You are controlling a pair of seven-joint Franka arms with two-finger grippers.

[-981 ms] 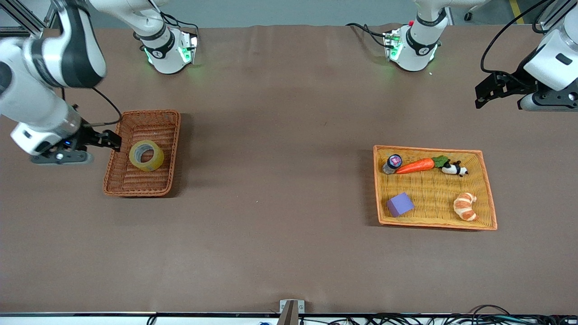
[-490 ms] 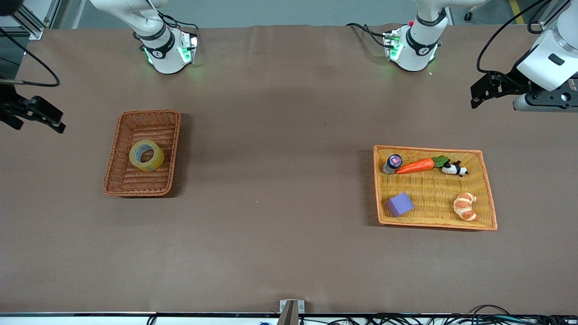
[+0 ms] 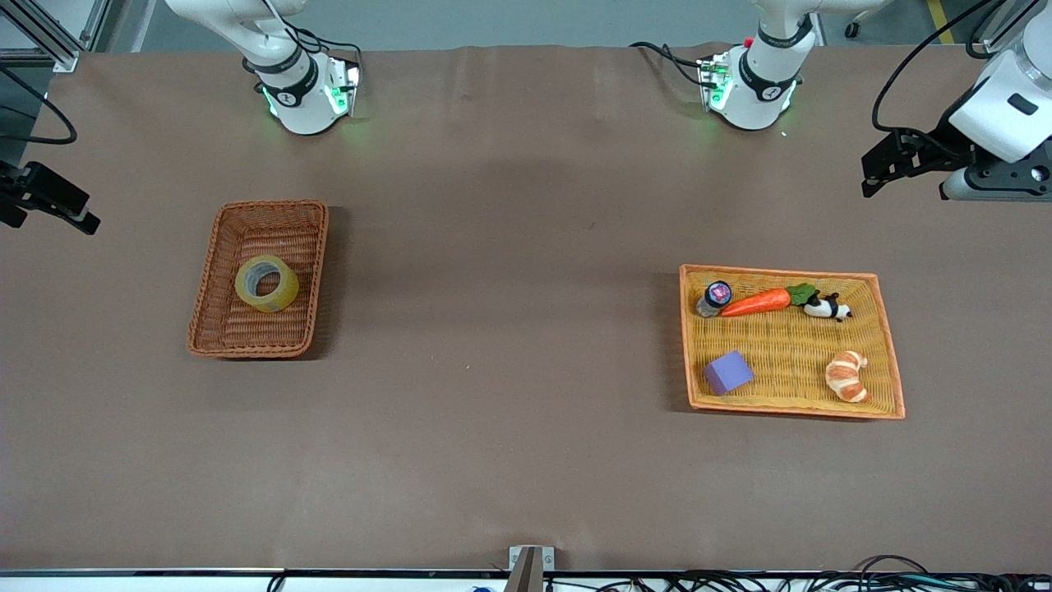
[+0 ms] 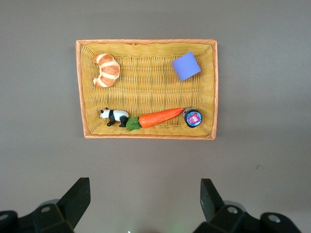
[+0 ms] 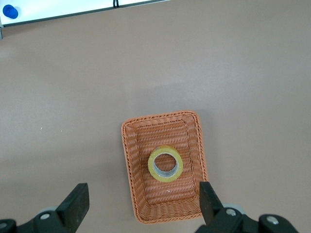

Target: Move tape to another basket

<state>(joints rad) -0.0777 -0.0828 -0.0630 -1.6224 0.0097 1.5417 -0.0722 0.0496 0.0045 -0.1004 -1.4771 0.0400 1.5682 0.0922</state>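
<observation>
We see the tape (image 3: 266,283) lying flat in the reddish-brown basket (image 3: 205,329), left of centre in the front view. It looks light and stiff, with a slick, glossy rim, so we would pinch one wall of the ring, one finger down the centre hole. The right gripper (image 3: 51,201) hangs at the left edge of the frame, fingers spread and empty. The left gripper (image 3: 885,164) waits at the upper right, likewise spread. We can read no brand or writing anywhere.
</observation>
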